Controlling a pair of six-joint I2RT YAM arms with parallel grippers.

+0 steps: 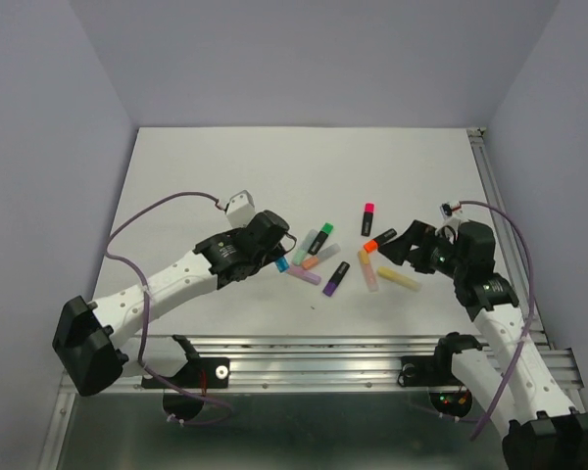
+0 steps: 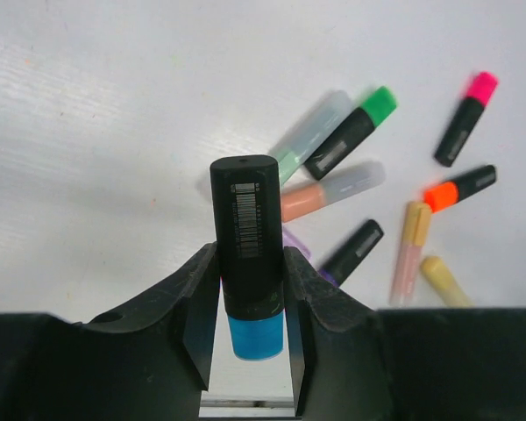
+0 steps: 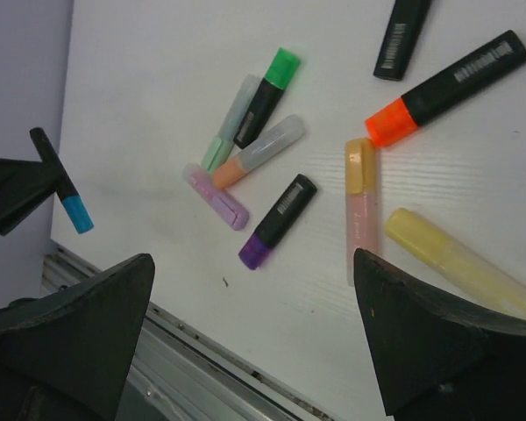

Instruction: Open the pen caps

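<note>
Highlighters lie scattered on the white desk point(image 1: 225, 166) between the two arms, each coloured cap seated on its barrel.

At the left, the left end effector point(image 2: 250, 294) is pinched on a black barrel point(image 2: 244, 219). Its fingers point(image 2: 197, 307) press both sides just above the blue cap point(image 2: 256, 338). Seen from the right wrist, that pen slants with the blue cap lowest, well above the desk. It does not touch.

Just to the right lies a tight cluster:
- a pale green highlighter point(image 1: 303, 246), beside a green-capped pen point(image 1: 318, 242) whose green cap point(image 1: 326, 229) points away from the arms;
- a peach-and-clear highlighter point(image 1: 322, 257) next to them;
- a lilac highlighter point(image 1: 303, 275) nearer the arms;
- a purple-capped pen point(image 1: 338, 274), its purple cap point(image 1: 330, 288) toward the near edge.

Further right, apart from the cluster, the pink cap point(image 1: 369, 208) sits at the far end of a pink-capped pen point(image 1: 367, 225). Nearer the arms, the orange cap point(image 1: 370, 246) sits on an orange-capped pen point(image 1: 384, 237). Next comes a pale pink pen point(image 3: 359, 237) with a peach cap point(image 3: 360, 165), then a yellow highlighter point(image 3: 456, 263) just beside it.

At the right, the right end effector point(image 3: 252, 281) hangs near these pens, its fingers spread wide and holding nothing.
</note>
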